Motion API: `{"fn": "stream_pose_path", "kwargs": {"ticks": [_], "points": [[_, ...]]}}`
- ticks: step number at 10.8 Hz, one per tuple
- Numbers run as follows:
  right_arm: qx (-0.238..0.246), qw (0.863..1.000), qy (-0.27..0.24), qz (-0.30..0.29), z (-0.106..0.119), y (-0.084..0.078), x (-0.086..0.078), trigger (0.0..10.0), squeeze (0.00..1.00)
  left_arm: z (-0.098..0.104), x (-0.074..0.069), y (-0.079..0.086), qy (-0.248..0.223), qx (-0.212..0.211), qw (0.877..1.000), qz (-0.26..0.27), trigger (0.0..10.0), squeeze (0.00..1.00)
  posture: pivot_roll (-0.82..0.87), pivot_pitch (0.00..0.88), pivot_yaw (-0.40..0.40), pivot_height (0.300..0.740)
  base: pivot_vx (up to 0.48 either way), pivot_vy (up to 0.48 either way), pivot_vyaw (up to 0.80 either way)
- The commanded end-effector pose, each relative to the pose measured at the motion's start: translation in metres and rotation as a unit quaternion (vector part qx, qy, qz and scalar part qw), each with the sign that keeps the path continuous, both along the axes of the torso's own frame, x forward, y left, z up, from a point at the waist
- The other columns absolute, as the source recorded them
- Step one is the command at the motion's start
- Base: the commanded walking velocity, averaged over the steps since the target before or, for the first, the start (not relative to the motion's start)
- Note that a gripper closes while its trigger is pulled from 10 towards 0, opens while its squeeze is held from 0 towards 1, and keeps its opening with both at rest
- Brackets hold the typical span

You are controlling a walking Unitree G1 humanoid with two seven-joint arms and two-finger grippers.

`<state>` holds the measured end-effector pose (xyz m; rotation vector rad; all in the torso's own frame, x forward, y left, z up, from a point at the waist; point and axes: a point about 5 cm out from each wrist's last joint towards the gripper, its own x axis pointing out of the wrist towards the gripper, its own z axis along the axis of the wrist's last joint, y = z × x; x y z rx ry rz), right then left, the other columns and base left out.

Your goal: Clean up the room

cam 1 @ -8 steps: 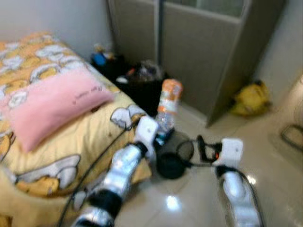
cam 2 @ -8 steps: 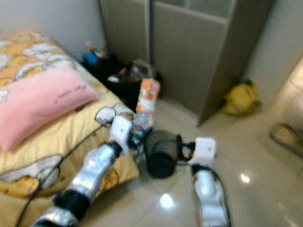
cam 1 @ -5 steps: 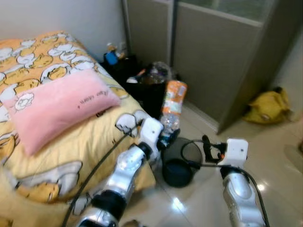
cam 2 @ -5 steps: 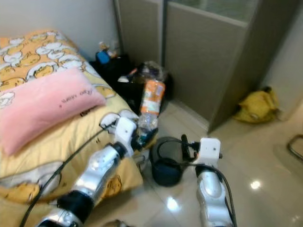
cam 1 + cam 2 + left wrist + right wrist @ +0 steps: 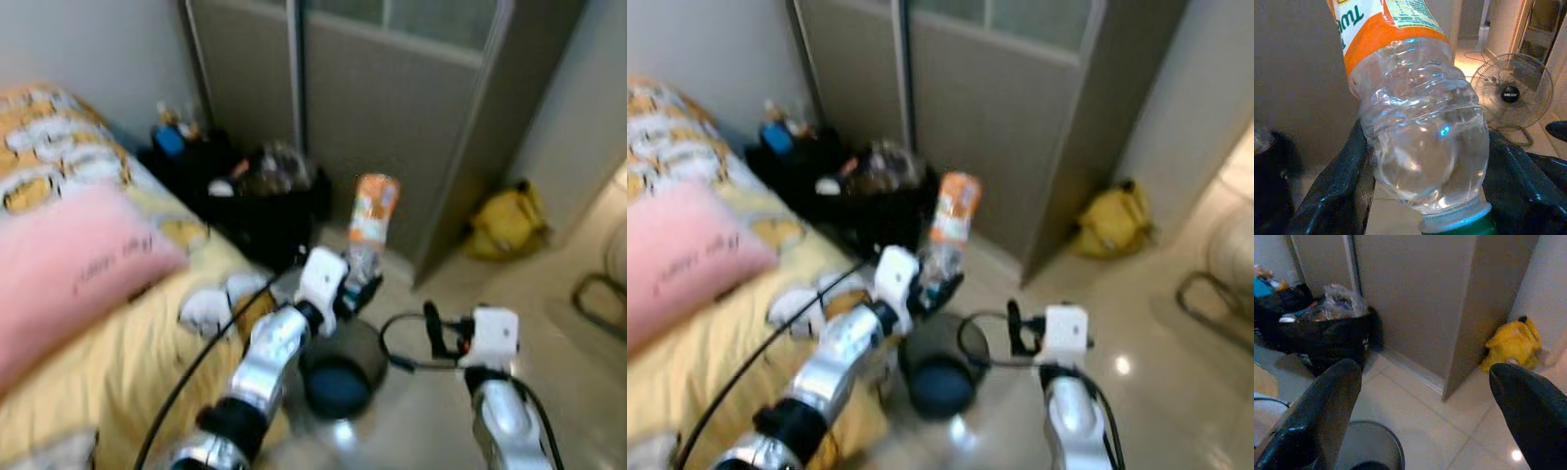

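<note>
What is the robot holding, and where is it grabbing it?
The left hand grips a plastic bottle by its clear lower part, near the green cap. The right hand holds nothing.

Clear plastic bottle (image 5: 367, 227), orange label, green cap: crumpled, cap end down, pinched between left gripper (image 5: 359, 284) fingers (image 5: 1342, 186), above dark round waste bin (image 5: 338, 367) on floor.

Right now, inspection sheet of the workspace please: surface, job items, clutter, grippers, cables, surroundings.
Surface: glossy pale tiled floor, reflections showing.
Job's things: clear plastic bottle with orange label, green cap down; dark round waste bin below it.
Clutter: full black bag; crumpled yellow bag by the wall.
Grippers: left gripper shut on the bottle; right gripper open, empty.
Cables: black cable along the left arm.
Surroundings: bed with pink pillow, grey wardrobe, fan.
</note>
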<state>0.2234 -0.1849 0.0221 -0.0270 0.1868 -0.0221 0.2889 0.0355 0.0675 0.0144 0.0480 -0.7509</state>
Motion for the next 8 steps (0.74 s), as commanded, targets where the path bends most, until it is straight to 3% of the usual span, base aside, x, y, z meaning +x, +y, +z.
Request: {"fn": "stream_pose_path", "kwargs": {"ticks": [1, 3, 4, 5, 6, 7, 8], "points": [[0.005, 1.0, 0.004, 0.01, -0.002, 0.007, -0.004, 10.0, 0.0, -0.001, -0.001, 0.006, -0.006, 0.008, 1.0, 0.004, 10.0, 0.0, -0.07, 0.0, 0.042, 0.74, 0.461, 0.0, -0.66], [0.006, 0.999, 0.034, 0.035, -0.012, 0.013, -0.02, 10.0, 0.0, -0.018, 0.001, 0.014, 0.003, 0.081, 0.996, 0.039, 10.0, 0.0, -0.09, 0.0, 0.04, 0.728, 0.471, 0.0, 0.0], [0.004, 0.997, 0.052, 0.054, -0.016, 0.018, -0.031, 10.0, 0.0, -0.039, 0.015, 0.032, 0.055, 0.185, 0.977, 0.091, 10.0, 0.0, -0.1, 0.0, 0.035, 0.728, 0.0, 0.0, 0.0], [0.0, 0.996, 0.061, 0.064, -0.016, 0.016, -0.044, 10.0, 0.0, -0.045, 0.02, 0.036, 0.08, 0.227, 0.965, 0.105, 10.0, 0.0, -0.11, 0.0, 0.036, 0.728, 0.0, 0.0, 0.0], [-0.005, 0.994, 0.087, 0.064, -0.019, 0.01, -0.064, 10.0, 0.0, -0.05, 0.02, 0.029, 0.103, 0.267, 0.953, 0.096, 10.0, 0.0, -0.15, 0.0, 0.048, 0.728, 0.0, 0.0, 0.0], [-0.006, 0.994, 0.094, 0.059, -0.019, 0.01, -0.073, 10.0, 0.0, -0.05, 0.021, 0.021, 0.114, 0.276, 0.95, 0.088, 10.0, 1.0, -0.19, 0.0, 0.072, 0.728, 0.0, 0.0, 0.0], [-0.006, 0.994, 0.093, 0.056, -0.018, 0.011, -0.074, 10.0, 0.0, -0.05, 0.02, 0.017, 0.118, 0.28, 0.949, 0.079, 10.0, 1.0, -0.2, 0.0, 0.081, 0.728, 0.0, 0.0, 0.0]]}}
